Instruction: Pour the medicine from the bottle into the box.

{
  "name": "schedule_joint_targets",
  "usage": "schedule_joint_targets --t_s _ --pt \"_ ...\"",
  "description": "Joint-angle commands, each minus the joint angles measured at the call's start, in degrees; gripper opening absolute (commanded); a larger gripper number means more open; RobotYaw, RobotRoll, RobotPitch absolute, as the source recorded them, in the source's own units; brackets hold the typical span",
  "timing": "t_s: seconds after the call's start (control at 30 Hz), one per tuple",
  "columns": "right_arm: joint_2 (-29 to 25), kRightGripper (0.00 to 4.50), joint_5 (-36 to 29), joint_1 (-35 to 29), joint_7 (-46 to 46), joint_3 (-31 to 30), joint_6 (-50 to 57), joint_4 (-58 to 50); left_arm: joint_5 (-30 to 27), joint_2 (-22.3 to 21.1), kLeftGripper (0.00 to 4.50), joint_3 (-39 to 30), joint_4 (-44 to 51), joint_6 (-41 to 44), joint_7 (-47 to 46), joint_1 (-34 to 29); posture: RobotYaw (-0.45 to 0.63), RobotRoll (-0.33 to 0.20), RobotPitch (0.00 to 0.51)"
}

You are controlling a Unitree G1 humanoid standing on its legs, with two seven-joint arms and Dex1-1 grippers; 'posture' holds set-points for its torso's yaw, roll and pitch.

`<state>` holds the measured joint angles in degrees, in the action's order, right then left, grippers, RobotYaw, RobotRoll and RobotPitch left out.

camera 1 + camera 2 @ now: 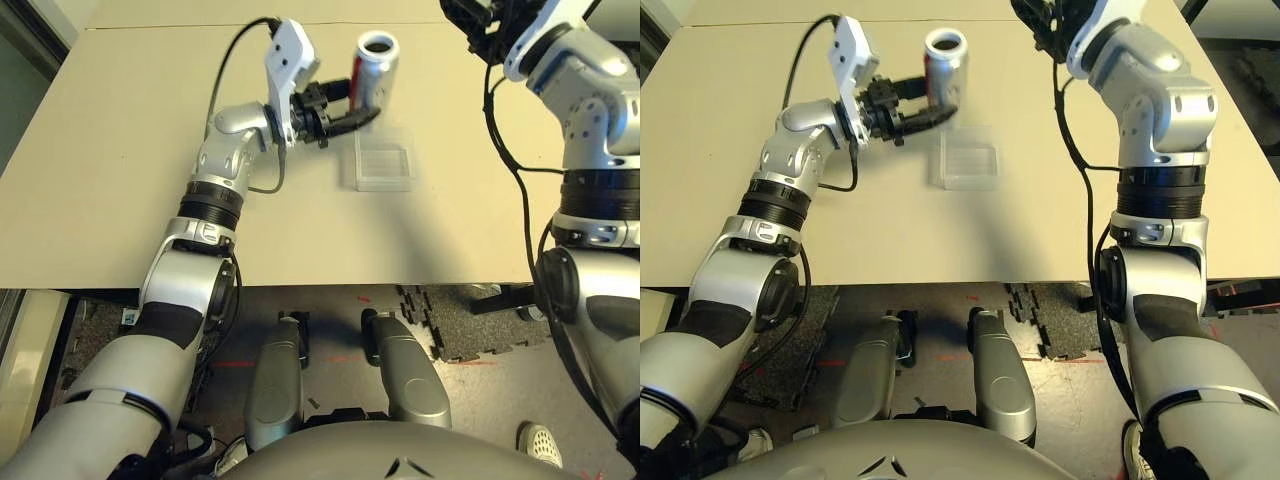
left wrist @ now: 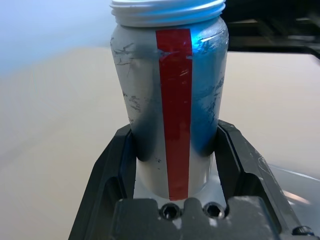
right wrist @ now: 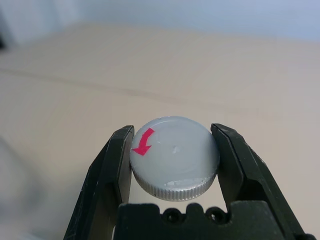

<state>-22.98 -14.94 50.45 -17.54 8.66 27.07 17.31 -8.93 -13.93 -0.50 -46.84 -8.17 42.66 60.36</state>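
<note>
The silver-grey bottle (image 1: 376,68) with a red stripe is held upright and uncapped above the table, its dark mouth showing. My left gripper (image 1: 362,105) is shut on its lower body; the wrist view shows the bottle (image 2: 170,105) clamped between both black fingers (image 2: 107,170). The clear plastic box (image 1: 384,160) lies flat on the table just in front of the bottle. My right gripper (image 3: 175,160) is shut on the round grey cap (image 3: 175,156) with a red arrow, held above the table. The right arm (image 1: 1140,70) reaches up at the far right.
The beige table (image 1: 120,180) spreads wide to the left of the bottle and in front of the box. Its front edge (image 1: 300,285) runs across the middle of the head views, with dark floor mats (image 1: 450,320) below.
</note>
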Motion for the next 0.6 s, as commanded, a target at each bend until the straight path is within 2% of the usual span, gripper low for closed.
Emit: schedule_joint_targets --t_s 0.03,0.23,0.43,0.6 --pt "1.42 2.58 3.27 -4.12 1.74 -0.96 -5.91 3.98 2.69 0.31 2.46 -1.75 -5.32 -2.56 -9.85 -1.10 -0.11 0.000 0.182" --pt "4.21 2.58 5.62 -7.43 3.38 -0.50 -14.25 13.91 4.69 1.01 2.46 -1.97 -10.81 -2.01 -18.43 -4.04 -0.10 0.000 0.172" --pt "5.76 2.58 5.43 -6.44 4.07 0.20 -19.13 22.12 6.01 1.38 2.46 -1.59 -14.04 -3.46 -20.20 -5.69 -0.09 0.000 0.172" --pt "6.08 2.58 5.16 -5.50 3.21 -0.16 -18.55 24.62 5.75 1.33 2.46 -2.08 -14.35 -3.22 -19.83 -5.12 -0.09 0.000 0.175"
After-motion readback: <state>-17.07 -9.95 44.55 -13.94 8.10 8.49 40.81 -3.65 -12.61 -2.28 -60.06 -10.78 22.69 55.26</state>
